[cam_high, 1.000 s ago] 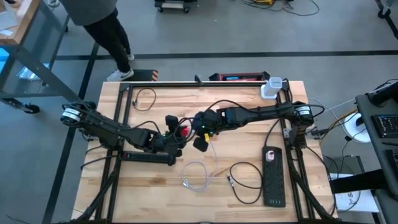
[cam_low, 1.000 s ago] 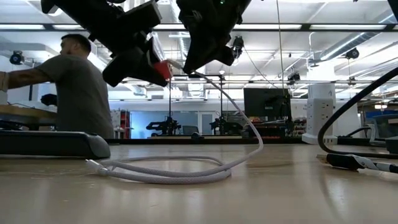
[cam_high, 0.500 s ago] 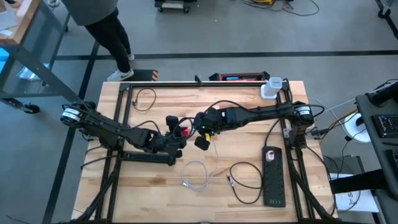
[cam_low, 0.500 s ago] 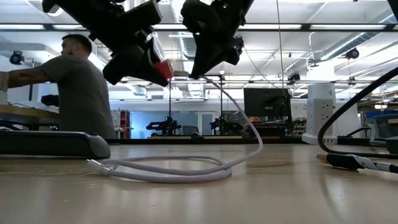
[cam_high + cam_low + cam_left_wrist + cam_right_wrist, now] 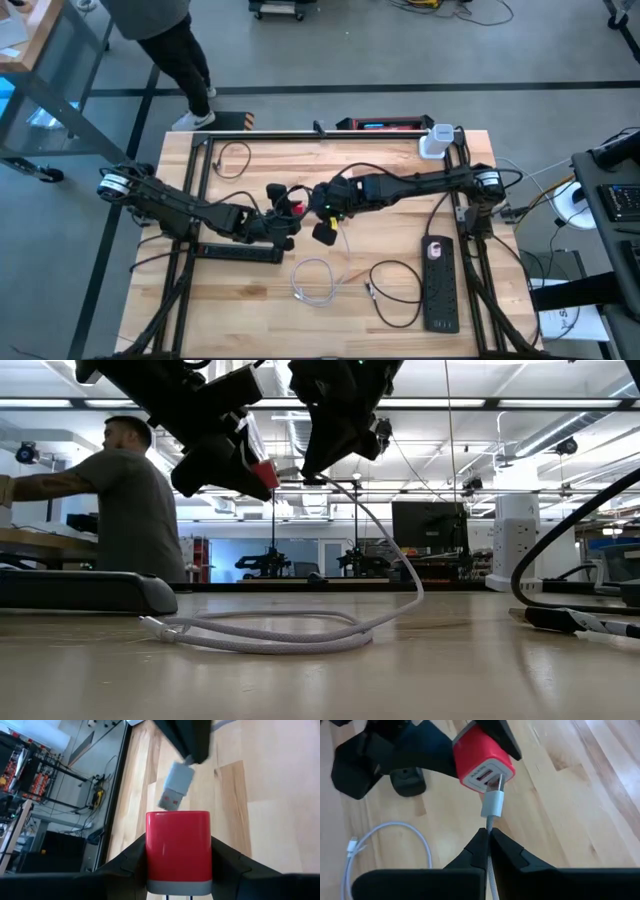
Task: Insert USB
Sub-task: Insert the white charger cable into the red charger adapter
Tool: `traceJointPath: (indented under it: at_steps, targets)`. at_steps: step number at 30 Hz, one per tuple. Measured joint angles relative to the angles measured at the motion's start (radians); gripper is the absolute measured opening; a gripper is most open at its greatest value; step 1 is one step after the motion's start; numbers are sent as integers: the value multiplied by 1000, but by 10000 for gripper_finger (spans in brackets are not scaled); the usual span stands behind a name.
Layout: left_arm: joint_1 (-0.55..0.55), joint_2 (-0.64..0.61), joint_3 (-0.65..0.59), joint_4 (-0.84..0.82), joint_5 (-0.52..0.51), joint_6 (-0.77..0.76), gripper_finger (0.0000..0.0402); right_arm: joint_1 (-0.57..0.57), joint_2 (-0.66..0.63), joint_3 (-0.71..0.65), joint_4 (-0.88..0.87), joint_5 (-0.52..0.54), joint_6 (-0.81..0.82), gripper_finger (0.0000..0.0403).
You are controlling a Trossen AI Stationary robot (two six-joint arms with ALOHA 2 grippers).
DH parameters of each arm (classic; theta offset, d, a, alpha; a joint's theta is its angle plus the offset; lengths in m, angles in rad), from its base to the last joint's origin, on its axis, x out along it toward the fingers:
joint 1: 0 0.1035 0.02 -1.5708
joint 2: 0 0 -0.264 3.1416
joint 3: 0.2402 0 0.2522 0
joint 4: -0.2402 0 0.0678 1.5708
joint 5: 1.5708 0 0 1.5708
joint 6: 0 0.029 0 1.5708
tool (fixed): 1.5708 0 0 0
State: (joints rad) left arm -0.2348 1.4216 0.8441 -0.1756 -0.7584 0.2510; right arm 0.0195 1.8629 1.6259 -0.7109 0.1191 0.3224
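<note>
A red USB charger block (image 5: pixel 481 755) with a white port face (image 5: pixel 487 776) hangs above the table's middle, with my left gripper (image 5: pixel 284 224) shut on it. My right gripper (image 5: pixel 487 847) is shut on a white USB cable just behind its silver plug (image 5: pixel 493 803). The plug's metal tip (image 5: pixel 497 783) stands slanted right at the port face; I cannot tell whether it has entered. The rest of the cable (image 5: pixel 395 565) hangs down to a loose coil (image 5: pixel 315 281) on the table. My left gripper pinches the red block's two opposite side walls (image 5: pixel 150 855) between its fingers (image 5: pixel 127 862), at the block's rear half. The port face points away from the fingers toward my right gripper. The block is lifted clear of the table. My right gripper pinches the white cable (image 5: pixel 489 827) between its two fingertips, a short way behind the plug. The fingers lie along the cable and come from the table's right. The plug sticks out in front of them, clear of the table, and the cable hangs slack behind.
A black power strip (image 5: pixel 440 283) and a black cable loop (image 5: pixel 395 292) lie at the near right. A long black bar (image 5: pixel 240 254) lies under my left arm. A white adapter (image 5: pixel 436 141) stands at the far right corner. A person (image 5: pixel 125 510) stands beyond the far left corner.
My right gripper has drawn a little away from the red block with the plug, toward the table's right, and has come back toward it. My left gripper has kept the block in about the same place.
</note>
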Motion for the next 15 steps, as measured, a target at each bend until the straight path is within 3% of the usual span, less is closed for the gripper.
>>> traceJointPath:
  at_steps: [15]
  targets:
    - [-5,1,0,-2,2,74,133,2,0,4,-16,-78,7,0]
